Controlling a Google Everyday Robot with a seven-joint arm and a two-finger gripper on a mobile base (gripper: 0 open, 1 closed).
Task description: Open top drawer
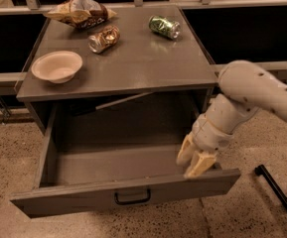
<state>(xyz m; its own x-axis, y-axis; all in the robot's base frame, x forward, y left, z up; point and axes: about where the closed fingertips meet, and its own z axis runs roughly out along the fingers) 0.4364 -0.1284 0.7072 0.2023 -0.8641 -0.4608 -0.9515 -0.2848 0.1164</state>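
The top drawer (83, 195) of the grey cabinet is pulled far out. Its deep grey box is empty and its small black bar handle (132, 198) sits at the centre of the front. My gripper (195, 161) hangs from the white arm at the drawer's right end. Its pale fingers (201, 163) point down just behind the front panel, near the right wall. The lower drawer is hidden under the open one.
On the cabinet top (133, 63) lie a white bowl (57, 66), a crumpled chip bag (81, 11), a crushed brown can (104, 38) and a green can (164, 27). A black bar (277, 192) lies on the speckled floor at the right.
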